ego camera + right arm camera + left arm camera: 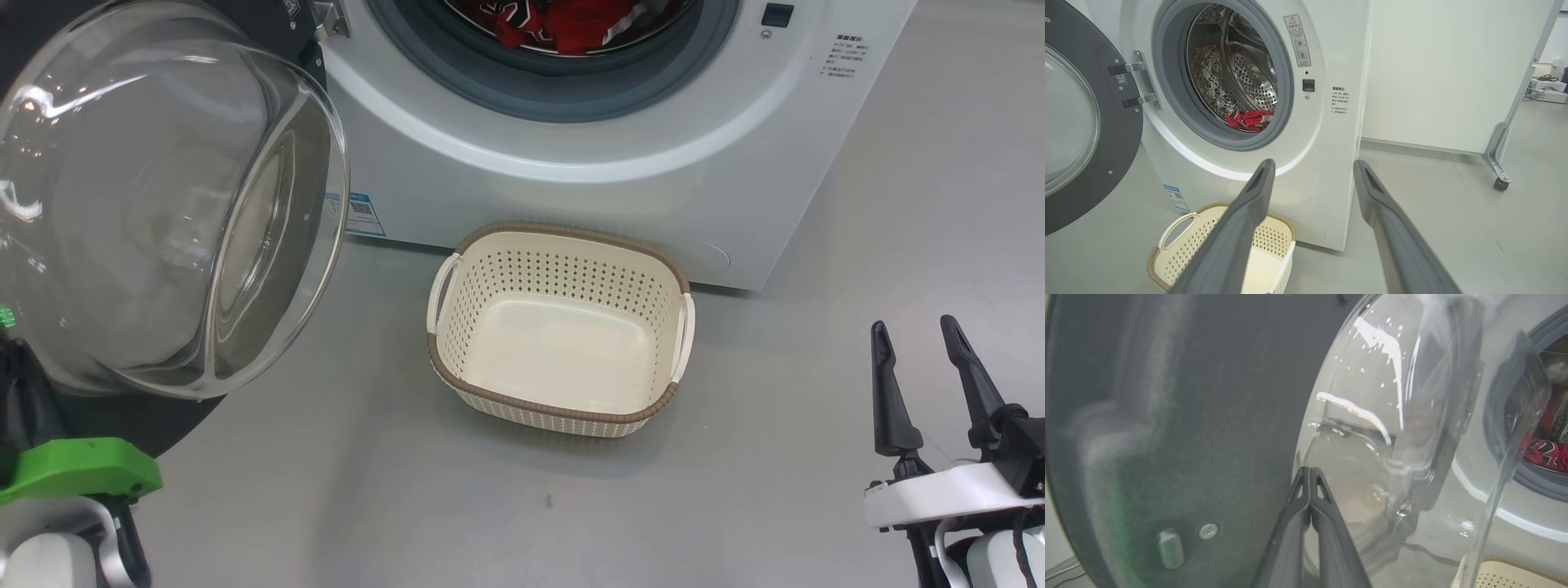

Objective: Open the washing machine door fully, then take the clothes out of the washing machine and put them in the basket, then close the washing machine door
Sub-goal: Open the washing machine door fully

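Door [163, 204] open, clothes [571, 24] in the drum [1249, 77]
Head: right gripper [913, 325] spread wide, empty; basket [563, 235] to its left. Left wrist: left gripper [1309, 470] pinched shut beside the glass [1372, 416], could knock it. Right wrist: clothes lie deep; may snag.

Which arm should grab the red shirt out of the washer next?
Probably the right. The right gripper is open, empty and faces the open washing machine, where the clothes lie. The left gripper is shut, close by the washing machine door.
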Motion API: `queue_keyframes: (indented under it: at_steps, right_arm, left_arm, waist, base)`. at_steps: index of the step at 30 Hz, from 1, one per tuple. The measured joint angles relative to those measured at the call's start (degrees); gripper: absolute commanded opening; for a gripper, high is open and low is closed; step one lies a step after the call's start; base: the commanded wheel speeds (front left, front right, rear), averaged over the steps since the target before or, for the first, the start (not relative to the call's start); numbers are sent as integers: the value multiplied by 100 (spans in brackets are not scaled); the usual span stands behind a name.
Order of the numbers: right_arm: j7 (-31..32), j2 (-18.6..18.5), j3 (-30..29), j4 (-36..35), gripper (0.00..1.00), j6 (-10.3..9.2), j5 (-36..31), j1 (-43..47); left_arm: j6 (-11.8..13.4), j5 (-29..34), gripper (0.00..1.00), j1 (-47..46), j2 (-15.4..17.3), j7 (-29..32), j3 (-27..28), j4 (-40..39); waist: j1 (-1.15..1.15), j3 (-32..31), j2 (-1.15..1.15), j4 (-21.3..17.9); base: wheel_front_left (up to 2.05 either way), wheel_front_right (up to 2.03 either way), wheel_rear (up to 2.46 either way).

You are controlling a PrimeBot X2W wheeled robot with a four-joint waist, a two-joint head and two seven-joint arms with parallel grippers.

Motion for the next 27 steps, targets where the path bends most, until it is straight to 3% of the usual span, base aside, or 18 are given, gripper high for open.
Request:
queue_keyframes:
  at_steps: [12,27]
  right_arm:
    - [0,64,3,56,100,33,-1,-34]
    - [0,190,229,211,100,130,-13,-36]
  left_arm:
    - [-21,107,0,301,-186,-194,-435,-691]
    - [-506,238,0,842,-236,-208,-1582,-1292]
  waist:
    - [0,-151,0,-79]
    - [0,-376,0,-520]
  base:
    - [0,0,0]
    - [0,0,0]
